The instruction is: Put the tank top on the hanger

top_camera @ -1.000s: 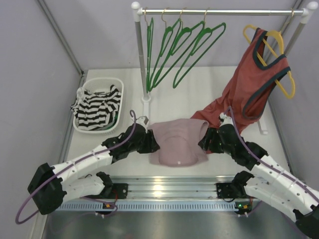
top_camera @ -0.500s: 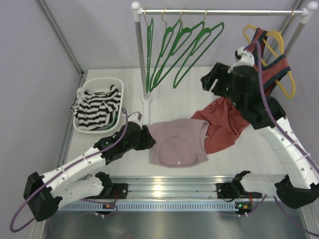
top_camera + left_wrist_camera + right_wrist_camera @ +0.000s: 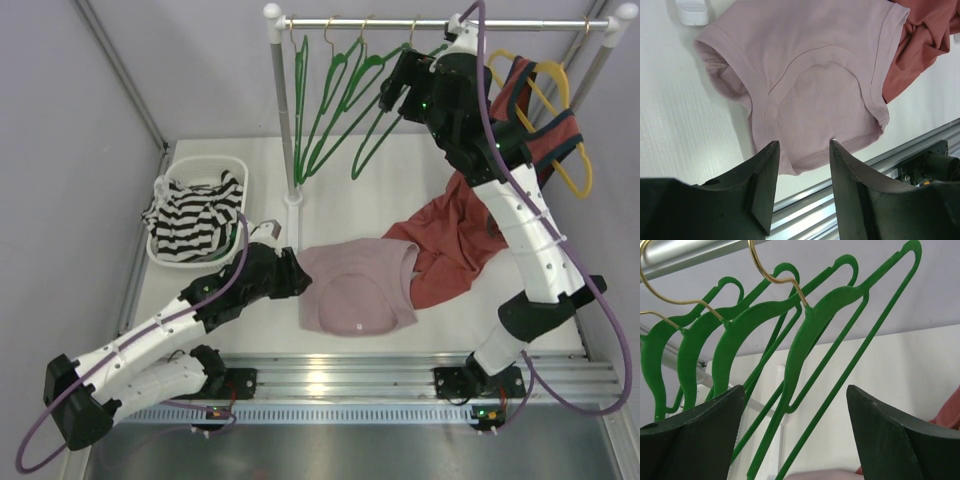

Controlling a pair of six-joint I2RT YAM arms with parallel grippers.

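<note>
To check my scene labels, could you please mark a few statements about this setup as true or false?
The tank top lies flat on the table. True.
The right end effector is shut on the hanger. False: it is open near it, gripping nothing.
The left end effector is open at the tank top's edge. True.
The striped garment lies on the tank top. False: it lies in the white basket.

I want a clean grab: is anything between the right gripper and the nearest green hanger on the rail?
Nothing visible does. The right gripper is open and the hanger hangs straight ahead between its fingers in the wrist view; the other green hangers hang beyond it.
</note>
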